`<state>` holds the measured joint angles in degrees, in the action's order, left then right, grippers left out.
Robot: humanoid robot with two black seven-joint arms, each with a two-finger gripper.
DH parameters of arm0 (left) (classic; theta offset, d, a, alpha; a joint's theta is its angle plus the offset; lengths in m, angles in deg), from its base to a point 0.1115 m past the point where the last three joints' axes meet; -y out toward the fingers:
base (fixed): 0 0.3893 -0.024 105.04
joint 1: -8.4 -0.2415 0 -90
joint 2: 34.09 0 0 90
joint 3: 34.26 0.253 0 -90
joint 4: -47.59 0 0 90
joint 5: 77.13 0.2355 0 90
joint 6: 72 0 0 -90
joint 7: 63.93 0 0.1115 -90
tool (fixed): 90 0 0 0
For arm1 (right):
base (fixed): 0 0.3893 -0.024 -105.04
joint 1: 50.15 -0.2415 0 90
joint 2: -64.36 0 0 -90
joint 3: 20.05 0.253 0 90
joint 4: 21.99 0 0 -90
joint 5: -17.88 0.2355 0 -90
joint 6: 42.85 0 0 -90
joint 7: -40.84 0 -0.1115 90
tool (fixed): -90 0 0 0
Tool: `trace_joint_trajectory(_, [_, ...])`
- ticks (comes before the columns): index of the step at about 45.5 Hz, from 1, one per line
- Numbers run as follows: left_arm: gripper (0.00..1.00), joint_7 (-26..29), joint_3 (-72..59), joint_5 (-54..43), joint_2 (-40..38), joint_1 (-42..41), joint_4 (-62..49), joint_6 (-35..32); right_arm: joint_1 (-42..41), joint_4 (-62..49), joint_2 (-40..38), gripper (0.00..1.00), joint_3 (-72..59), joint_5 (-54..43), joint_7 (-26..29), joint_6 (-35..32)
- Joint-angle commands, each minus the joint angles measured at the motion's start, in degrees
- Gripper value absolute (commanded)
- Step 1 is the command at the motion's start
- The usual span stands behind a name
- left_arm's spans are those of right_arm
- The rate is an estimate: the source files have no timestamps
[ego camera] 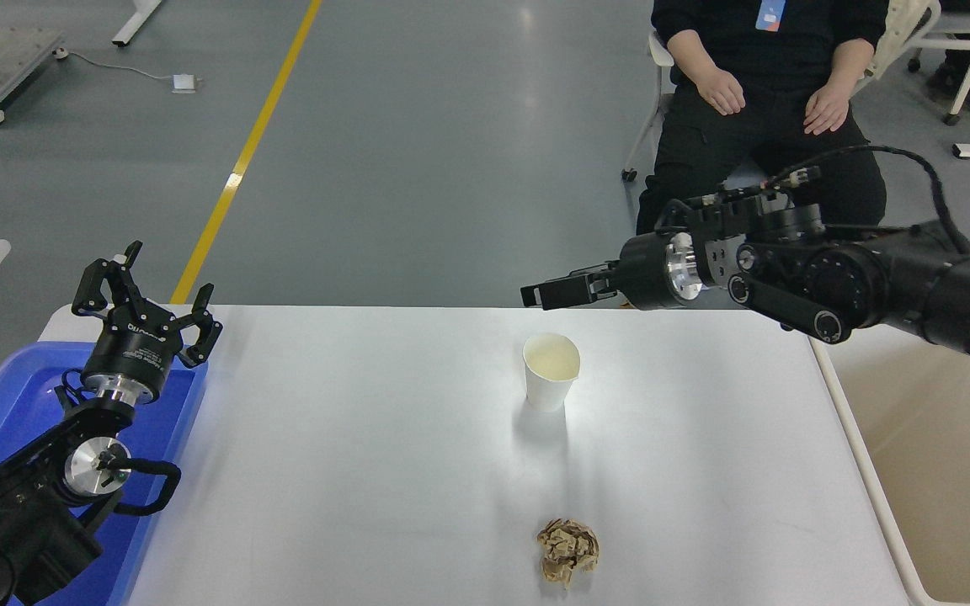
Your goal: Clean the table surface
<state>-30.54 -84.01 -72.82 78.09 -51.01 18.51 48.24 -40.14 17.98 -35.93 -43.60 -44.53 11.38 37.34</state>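
Observation:
The white table surface (367, 438) carries a white paper cup (551, 370), upright near the far middle, and a crumpled brown paper ball (567, 551) near the front edge. My right arm reaches in from the right and lies level over the far edge. My right gripper (537, 295) points left, just above and behind the cup, touching nothing. It is seen side-on, so I cannot tell whether it is open. My left gripper (152, 290) is open and empty, parked at the lower left over the blue tray.
A blue plastic tray (5, 404) sits at the table's left end under my left arm. A beige bin (940, 471) stands against the right end. A person in black (771, 84) sits on a chair beyond the far right corner, hands on thighs.

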Motion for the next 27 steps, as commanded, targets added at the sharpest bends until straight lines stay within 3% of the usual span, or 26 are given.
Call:
trace_joint_trajectory(1, [1.0,0.0,0.0,0.0,0.05,0.0,-0.01,0.0,4.13,-7.53,7.56,0.99,-2.29,-0.95,5.89,2.6])
trace_joint_trajectory(27, [1.0,0.0,0.0,0.0,-0.04,0.0,-0.01,0.0,12.04,-16.76,9.41,0.96,-6.51,-1.04,8.27,3.91])
